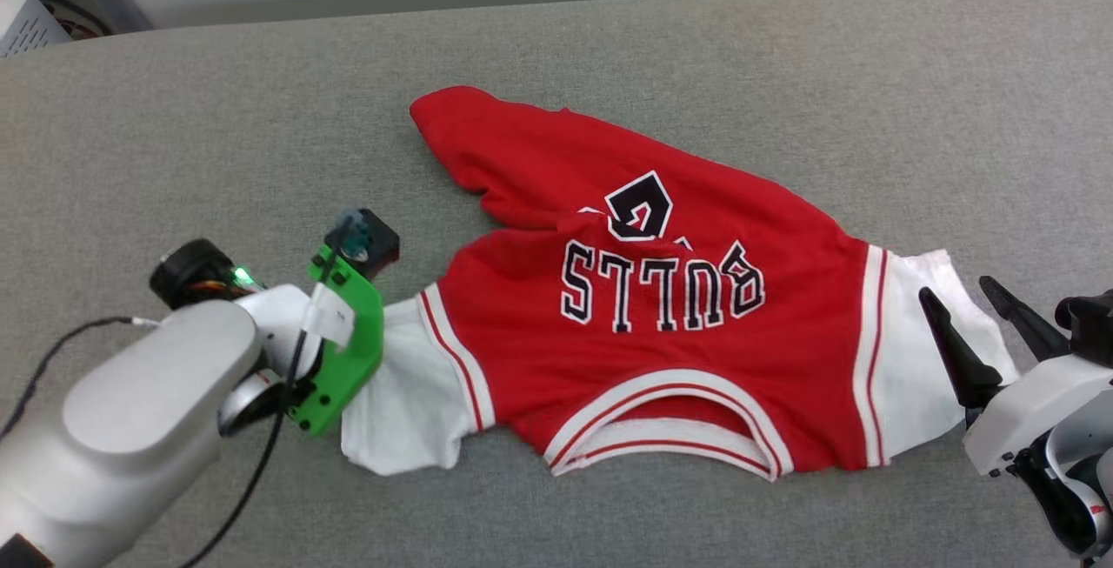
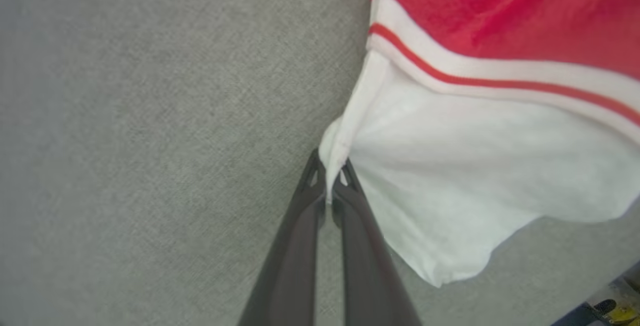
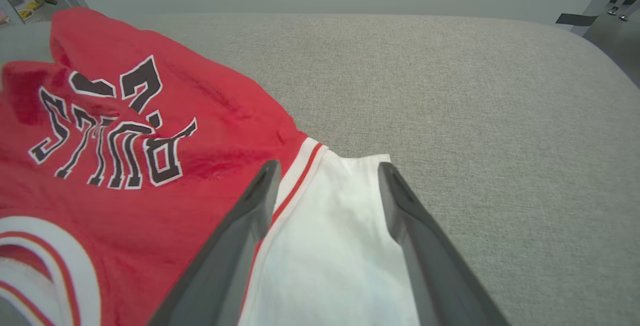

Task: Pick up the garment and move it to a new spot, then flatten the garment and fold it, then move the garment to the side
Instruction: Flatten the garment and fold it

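The left tool pinched the edge of one white sleeve. The right tool hovered spread above the other sleeve. The garment lay rumpled on the desk. The right tool probably needed a matching hem grip, then an even lift.

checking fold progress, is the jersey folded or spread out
Spread out, not folded: the garment lies print-up across the surface, full width showing, far end rumpled over the number.

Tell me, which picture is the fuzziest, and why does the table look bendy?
Left wrist view: fuzziest, the shirt and the left tool look soft. Right wrist view: the wide lens curves the table at its far edge. Head view: sharp, evenly lit, faint shadows.
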Available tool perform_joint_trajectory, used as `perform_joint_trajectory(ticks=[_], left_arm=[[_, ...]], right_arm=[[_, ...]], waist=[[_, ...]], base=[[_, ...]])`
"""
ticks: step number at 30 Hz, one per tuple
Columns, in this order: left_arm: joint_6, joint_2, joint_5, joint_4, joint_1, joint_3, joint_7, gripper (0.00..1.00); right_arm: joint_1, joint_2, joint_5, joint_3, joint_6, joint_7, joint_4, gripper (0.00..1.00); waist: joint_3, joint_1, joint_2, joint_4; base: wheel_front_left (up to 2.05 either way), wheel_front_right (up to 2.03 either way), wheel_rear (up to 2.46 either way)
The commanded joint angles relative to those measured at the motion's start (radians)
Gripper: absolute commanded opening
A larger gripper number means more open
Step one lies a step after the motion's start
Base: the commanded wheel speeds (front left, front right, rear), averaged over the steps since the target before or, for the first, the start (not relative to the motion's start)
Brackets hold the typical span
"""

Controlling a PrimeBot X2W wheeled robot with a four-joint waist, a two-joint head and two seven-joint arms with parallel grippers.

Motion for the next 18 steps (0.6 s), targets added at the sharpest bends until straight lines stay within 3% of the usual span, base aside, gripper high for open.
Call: perform_joint_trajectory(ticks=[1, 7, 18], left_arm=[[0.002, 0.025, 0.008, 0.012, -0.038, 0.003, -0.002, 0.00], [0.002, 0.044, 0.046, 0.091, -0.101, -0.009, -0.025, 0.00], [0.011, -0.070, 0.035, 0.371, -0.035, -0.026, -0.153, 0.00]], right_arm=[[0.002, -0.003, 0.006, 0.004, -0.001, -0.009, 0.005, 1.00], [-0.015, -0.006, 0.012, 0.022, -0.001, -0.017, 0.010, 1.00], [-0.048, -0.009, 0.022, 0.056, -0.001, -0.033, 0.046, 1.00]], waist=[[-0.010, 0.0000, 0.0000, 0.002], [0.001, 0.0000, 0.0000, -0.016], [0.024, 0.0000, 0.0000, -0.047]], base=[[0.00, 0.00, 0.00], [0.00, 0.00, 0.00], [0.00, 0.00, 0.00]])
